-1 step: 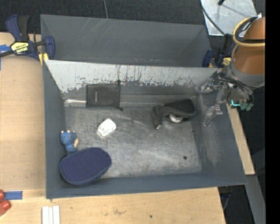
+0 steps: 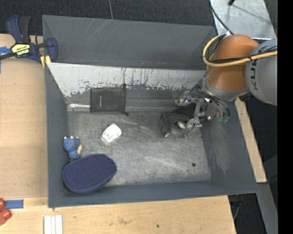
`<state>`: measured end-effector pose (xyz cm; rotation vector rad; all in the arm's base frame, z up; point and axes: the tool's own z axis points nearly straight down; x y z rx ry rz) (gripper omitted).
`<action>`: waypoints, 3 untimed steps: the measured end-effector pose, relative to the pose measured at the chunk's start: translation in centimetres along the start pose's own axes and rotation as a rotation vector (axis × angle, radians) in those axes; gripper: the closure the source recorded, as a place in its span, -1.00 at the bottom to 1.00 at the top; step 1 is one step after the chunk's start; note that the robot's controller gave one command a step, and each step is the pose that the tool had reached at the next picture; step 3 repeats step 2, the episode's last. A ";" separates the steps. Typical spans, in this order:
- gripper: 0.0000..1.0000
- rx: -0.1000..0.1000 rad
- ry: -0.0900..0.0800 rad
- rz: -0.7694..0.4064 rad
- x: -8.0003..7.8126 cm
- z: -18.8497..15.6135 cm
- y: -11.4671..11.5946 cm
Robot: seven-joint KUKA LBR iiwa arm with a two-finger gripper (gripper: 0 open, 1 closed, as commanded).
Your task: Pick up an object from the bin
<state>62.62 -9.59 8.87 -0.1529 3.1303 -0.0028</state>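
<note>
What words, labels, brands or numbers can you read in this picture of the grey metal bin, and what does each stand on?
"KU": dark letters on the grey robot arm, beside its orange wrist cover; the rest of the word is cut off.
Small white block: faint marks, too small to read.
Dark blue oval pad: no text.

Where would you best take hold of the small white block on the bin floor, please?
Probably across its shorter width, coming straight down: the white block lies flat and slantwise, apart from the blue toy, with room for fingers along both long sides.
</note>
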 end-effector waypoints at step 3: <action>1.00 -0.001 0.004 -0.315 0.6 -16.1 -5.4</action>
